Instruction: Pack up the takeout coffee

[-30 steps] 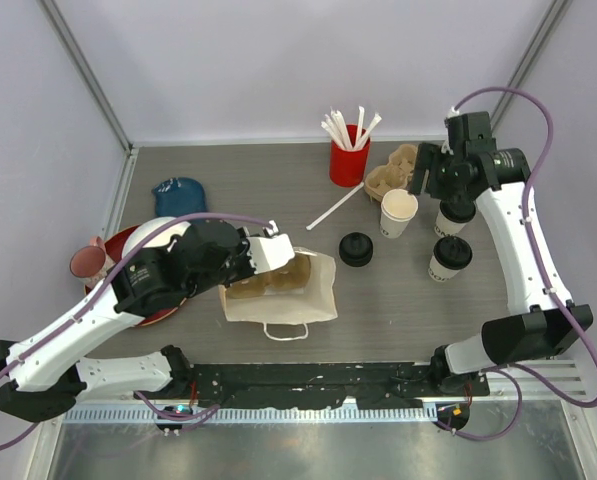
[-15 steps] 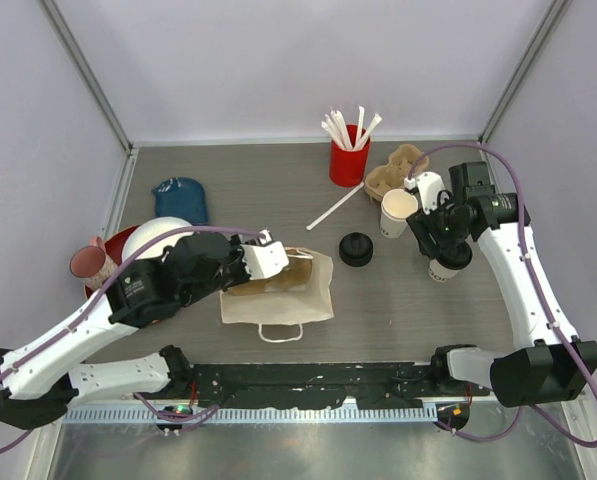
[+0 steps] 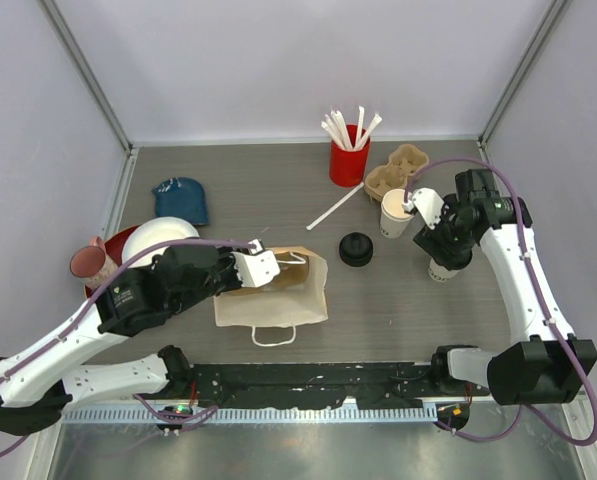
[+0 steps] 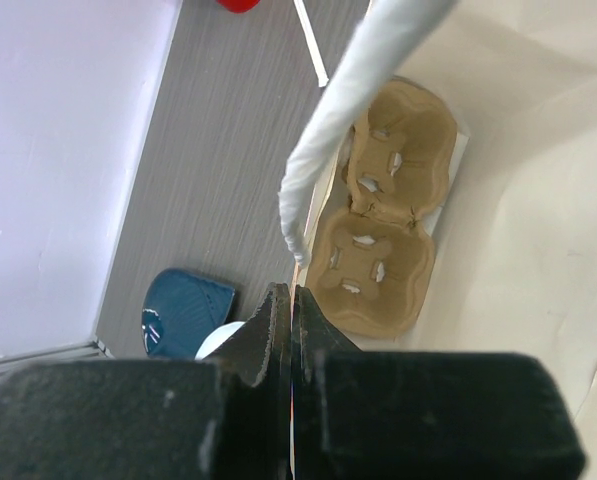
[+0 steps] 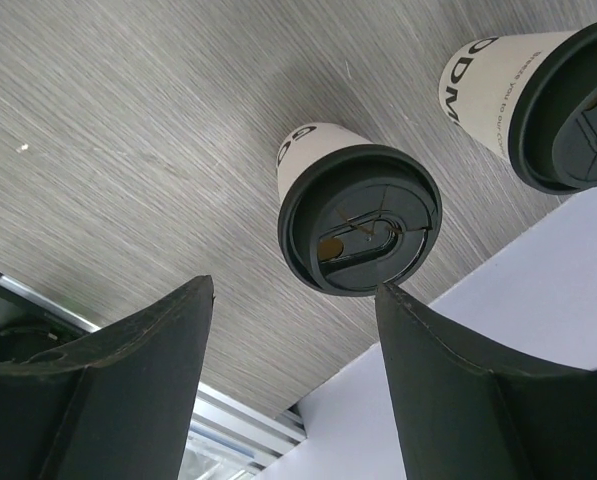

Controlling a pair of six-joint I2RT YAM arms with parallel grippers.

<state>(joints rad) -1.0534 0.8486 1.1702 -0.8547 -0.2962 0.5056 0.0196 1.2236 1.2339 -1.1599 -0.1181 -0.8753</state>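
Swinging forward from the back of the table, the right arm now hangs over the lidded cups, and the left arm has dragged the paper bag (image 3: 278,298) a little nearer its own base.

From the right wrist, the right gripper (image 5: 293,292) stands with its two fingers spread wide and nothing between them. The nearer lidded cup (image 5: 356,215) sits just beyond the fingertips, lined up with the gap, and neither finger touches it. The second lidded cup (image 5: 543,95) stands off to one side of it, outside the fingers' reach. From above, the gripper hides most of both cups.

Both are upright on the grey wood-grain table (image 5: 128,120). They are white paper cups with black lettering that is only partly readable. Each wears a round black sip lid, and the nearer lid has a raised tab across its recess.

The left gripper (image 4: 290,300) is pinched tight on the rim of the bag, right beside its twisted white handle (image 4: 328,150). The mouth is open, and a brown cardboard cup carrier (image 4: 378,215) lies inside.
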